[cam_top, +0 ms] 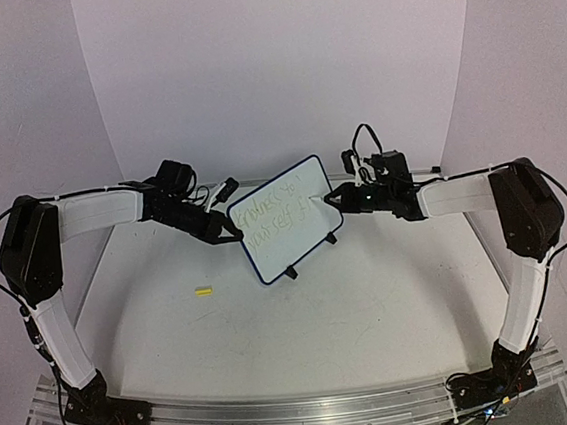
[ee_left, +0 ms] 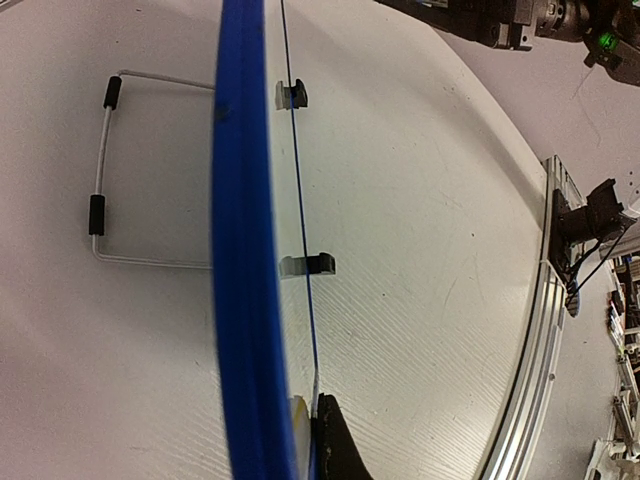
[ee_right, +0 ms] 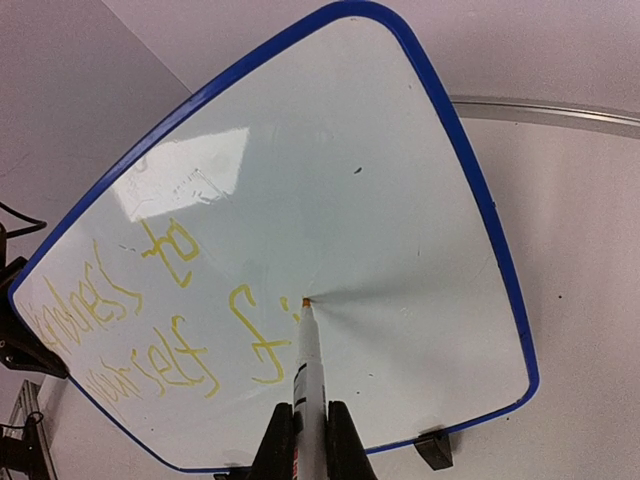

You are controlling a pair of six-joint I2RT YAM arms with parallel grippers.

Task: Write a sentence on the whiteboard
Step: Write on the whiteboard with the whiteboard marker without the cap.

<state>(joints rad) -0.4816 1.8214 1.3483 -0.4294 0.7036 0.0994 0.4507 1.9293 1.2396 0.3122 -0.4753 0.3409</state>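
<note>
**Marker tip on the board, left arm bracing it**

The right gripper [ee_right: 310, 440] is clamped shut on a slim white marker with an orange-yellow tip [ee_right: 308, 365]; the barrel runs straight out ahead of the fingers, so only the tip meets the surface. Directly in front of the jaws stands the small white rectangular whiteboard with rounded corners and a thin dark blue rim [ee_right: 390, 190]; the tip touches it just beside the last yellow stroke. The sentence [ee_right: 120, 320], faint yellow-green handwriting in two lines, lies to the left of the tip in the right wrist view; bare board lies on the tip's other side. I judge the writing well along, though I cannot tell whether the last word is complete.

The left gripper [ee_left: 312, 428] is closed on the whiteboard's edge, one finger on either side of the blue rim. The likely reason is bracing: the board stands tilted on two small black clip feet [ee_left: 308, 265] and a thin wire stand [ee_left: 100, 170], a light footing that the marker's push could slide or tip. Ahead of the left fingers, the feet sit on the face side of the rim and the wire on the back.

A small yellow piece [cam_top: 204, 290], perhaps the marker's cap, lies on the pale table [cam_top: 373, 304], well apart from both grippers and nearer the left one; there it stays out of the working area.
</note>
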